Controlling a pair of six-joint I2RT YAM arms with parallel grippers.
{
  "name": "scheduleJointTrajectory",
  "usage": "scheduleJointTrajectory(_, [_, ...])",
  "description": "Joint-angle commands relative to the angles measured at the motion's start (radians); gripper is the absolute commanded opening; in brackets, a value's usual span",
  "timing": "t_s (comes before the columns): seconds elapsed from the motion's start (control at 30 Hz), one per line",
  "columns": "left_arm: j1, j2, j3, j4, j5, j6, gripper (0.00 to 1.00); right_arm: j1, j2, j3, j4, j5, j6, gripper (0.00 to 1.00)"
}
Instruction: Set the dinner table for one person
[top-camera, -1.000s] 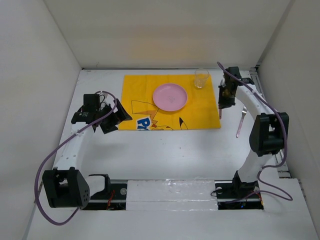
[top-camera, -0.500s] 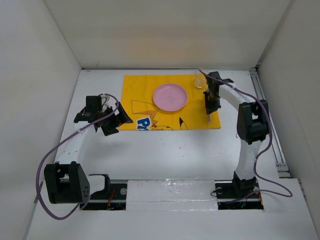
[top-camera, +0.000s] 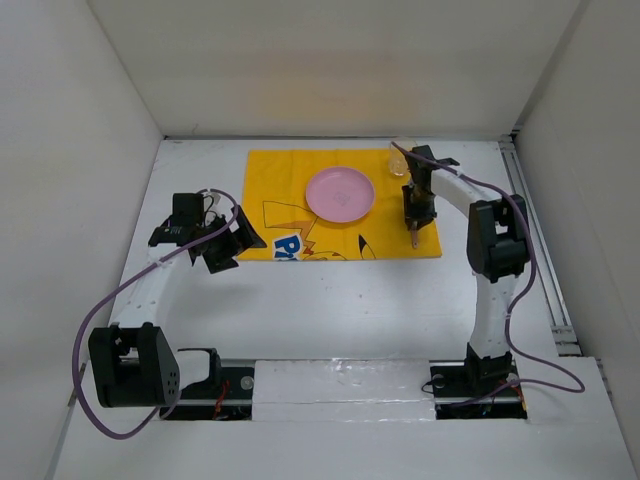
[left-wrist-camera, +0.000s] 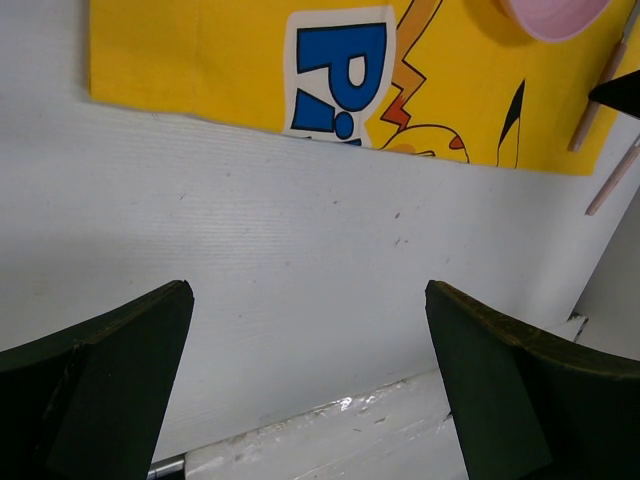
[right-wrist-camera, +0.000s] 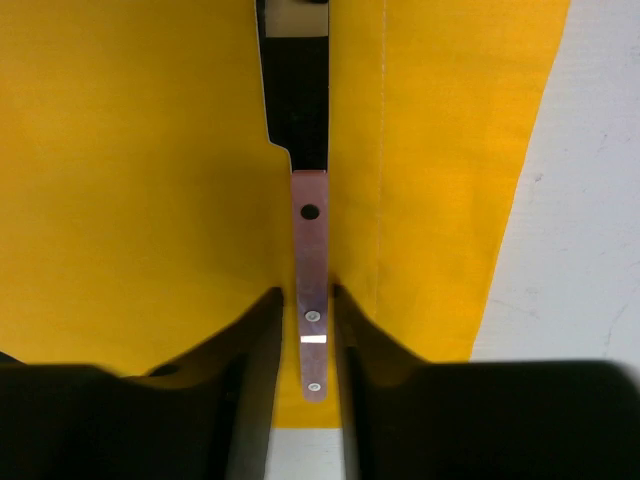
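We see the white tabletop filling the space between three white walls, with both arms reaching out over it from its near edge. A yellow cartoon-print placemat lies flat on its far half. A pink plate sits on the placemat, and a clear glass stands at the placemat's far right corner, partly hidden by the right arm.

The right gripper hangs over the right strip of the placemat, just beside the plate. Its jaws are drawn in narrow on a pink-handled utensil, one finger on each side of the riveted handle. We can tell that it is a knife, because its blade shows in the right wrist view.

The left gripper hovers over bare tabletop just off the placemat's near left corner. Its jaws are spread wide and hold nothing.

In the left wrist view a second thin pink handle shows over the white surface just past the placemat's edge.
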Motion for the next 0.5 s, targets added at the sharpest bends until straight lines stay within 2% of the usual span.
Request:
scheduleJointTrajectory(0.0, [-0.001, -0.024, -0.007, 0.010, 0.019, 0.018, 1.00, 0.011, -0.010, 0.040, 0.006, 0.012, 0.006, 0.36])
scheduleJointTrajectory(0.03, [-0.001, -0.024, -0.007, 0.010, 0.019, 0.018, 1.00, 0.011, -0.034, 0.030, 0.006, 0.012, 0.006, 0.42])
scheduleJointTrajectory(0.07, [-0.001, -0.024, -0.007, 0.010, 0.019, 0.018, 1.00, 0.011, -0.048, 0.030, 0.006, 0.012, 0.015, 0.54])
scheduleJointTrajectory(0.1, [-0.001, -0.024, -0.007, 0.010, 0.019, 0.018, 1.00, 0.011, -0.065, 0.030, 0.006, 0.012, 0.015, 0.60])
scheduleJointTrajectory(0.27, [-0.001, -0.024, -0.007, 0.001, 0.028, 0.018, 1.00, -0.061, -0.229, -0.004, 0.015, 0.012, 0.025, 0.75])
scheduleJointTrajectory(0.37, [-0.001, -0.033, 0.002, -0.008, 0.028, 0.018, 1.00, -0.112, -0.307, -0.067, 0.026, 0.053, 0.056, 1.00])
scheduleJointTrajectory(0.47, [-0.001, -0.033, 0.012, -0.020, 0.007, 0.018, 1.00, -0.205, -0.375, -0.160, 0.035, 0.097, 0.090, 1.00])
